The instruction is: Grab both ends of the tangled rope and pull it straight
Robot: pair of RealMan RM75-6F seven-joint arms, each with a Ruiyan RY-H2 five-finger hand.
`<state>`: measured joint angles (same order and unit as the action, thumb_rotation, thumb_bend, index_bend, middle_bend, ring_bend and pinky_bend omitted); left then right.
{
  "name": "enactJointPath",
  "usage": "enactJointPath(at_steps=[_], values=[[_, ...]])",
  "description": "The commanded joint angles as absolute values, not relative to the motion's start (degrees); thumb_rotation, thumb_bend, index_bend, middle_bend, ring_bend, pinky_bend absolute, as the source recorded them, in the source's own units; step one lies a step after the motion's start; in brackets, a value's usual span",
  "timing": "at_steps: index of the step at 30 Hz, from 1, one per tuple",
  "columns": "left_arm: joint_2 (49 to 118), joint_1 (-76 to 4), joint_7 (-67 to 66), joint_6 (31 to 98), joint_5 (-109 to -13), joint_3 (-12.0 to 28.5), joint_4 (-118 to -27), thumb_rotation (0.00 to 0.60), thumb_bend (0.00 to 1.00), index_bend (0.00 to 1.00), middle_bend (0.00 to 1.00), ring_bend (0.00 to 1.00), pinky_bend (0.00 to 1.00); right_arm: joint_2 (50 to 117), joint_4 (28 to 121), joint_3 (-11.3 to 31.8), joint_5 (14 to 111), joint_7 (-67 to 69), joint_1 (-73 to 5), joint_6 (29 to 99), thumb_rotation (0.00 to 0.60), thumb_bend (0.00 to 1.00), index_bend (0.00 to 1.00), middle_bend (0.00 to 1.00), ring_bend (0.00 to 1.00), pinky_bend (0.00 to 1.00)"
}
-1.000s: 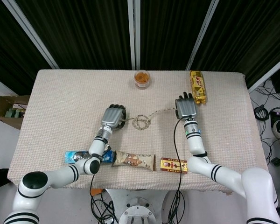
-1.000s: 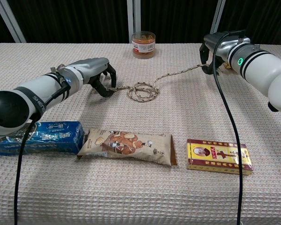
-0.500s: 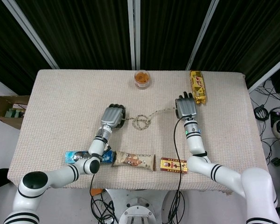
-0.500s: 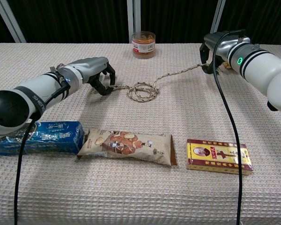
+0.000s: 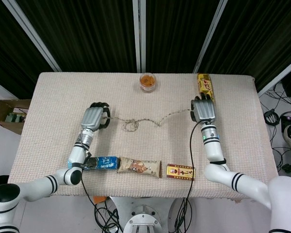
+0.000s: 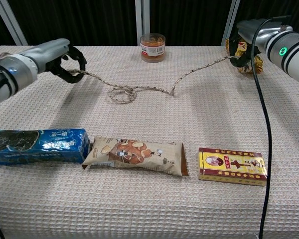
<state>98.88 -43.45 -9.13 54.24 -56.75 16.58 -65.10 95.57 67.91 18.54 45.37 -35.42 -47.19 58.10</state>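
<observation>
— Rope [image 6: 154,85]: one length, lying across the far half of the worktop [image 5: 48,121], a small loop left of its middle.
— Who has it?
— Left hand [image 5: 93,118] grips one end, fingers curled round it; right hand [image 5: 203,109] grips the other end, beside the yellow packet [image 5: 204,86].
— Other things?
— One orange-filled jar [image 6: 152,47] at the back. Three packs in the front row: one blue biscuit pack [image 6: 37,146], one nut snack bag [image 6: 135,154], one red-and-gold box [image 6: 232,166].
— Any writing?
— Box shows large characters; too small to read surely.
</observation>
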Motion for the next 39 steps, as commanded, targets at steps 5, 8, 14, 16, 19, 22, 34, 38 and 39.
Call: enactJointPath(at_steps=[5,8,14,16,19,22,34,38,39], values=[[92.5,-36.5,-2.7,57.8,-59.8,13.6,-66.7,0.600,0.53,0.64,0.26,0.15,0.15,89.2,74.5,17.0,47.2,-32.4,-42.5,60.9,0.600,0.58,0.75,0.37,0.12,0.21],[91.7,-34.7,-0.5,57.7,-59.8,13.1,-65.0,0.600,0.53,0.64,0.26,0.16,0.15,87.4,75.7,16.5,47.3,-31.3,-41.0,61.5,0.600,0.58,0.75,0.37,0.12,0.21],[91.6,-33.0,1.4,55.5,-59.5,12.0,-60.6,0.600,0.53,0.64,0.26,0.16,0.15,86.2,74.9,14.9,47.7,-30.5,-39.1,61.8,0.600,0.58,0.75,0.37,0.12,0.21],[91.9,-32.6,2.0,54.9,-59.3,12.0,-59.2,0.600,0.53,0.64,0.26,0.16,0.15,86.4,74.0,14.5,47.7,-30.7,-38.8,61.9,0.600,0.58,0.75,0.37,0.12,0.21],[92.4,-32.3,2.7,53.6,-58.9,12.1,-57.0,0.600,0.53,0.64,0.26,0.16,0.15,87.0,72.4,14.0,47.6,-30.6,-38.5,61.7,0.600,0.58,0.75,0.37,0.12,0.21],[92.9,-32.0,3.1,52.4,-58.4,12.2,-55.3,0.600,0.53,0.64,0.26,0.16,0.15,87.6,70.8,13.9,47.4,-30.4,-38.2,61.3,0.600,0.58,0.75,0.37,0.12,0.21],[95.5,-31.8,3.9,48.3,-57.5,12.9,-48.2,0.600,0.53,0.64,0.26,0.15,0.15,89.6,66.4,12.9,48.4,-30.3,-37.3,60.7,0.600,0.58,0.75,0.37,0.12,0.20],[96.1,-31.6,4.3,47.2,-57.3,13.2,-46.4,0.600,0.53,0.64,0.26,0.16,0.15,90.4,64.7,12.8,48.5,-30.2,-37.1,60.1,0.600,0.58,0.75,0.37,0.12,0.20],[96.2,-31.6,4.4,47.0,-57.3,13.3,-46.2,0.600,0.53,0.64,0.26,0.16,0.15,90.6,64.3,12.7,48.6,-30.1,-37.0,60.0,0.600,0.58,0.75,0.37,0.12,0.20]])
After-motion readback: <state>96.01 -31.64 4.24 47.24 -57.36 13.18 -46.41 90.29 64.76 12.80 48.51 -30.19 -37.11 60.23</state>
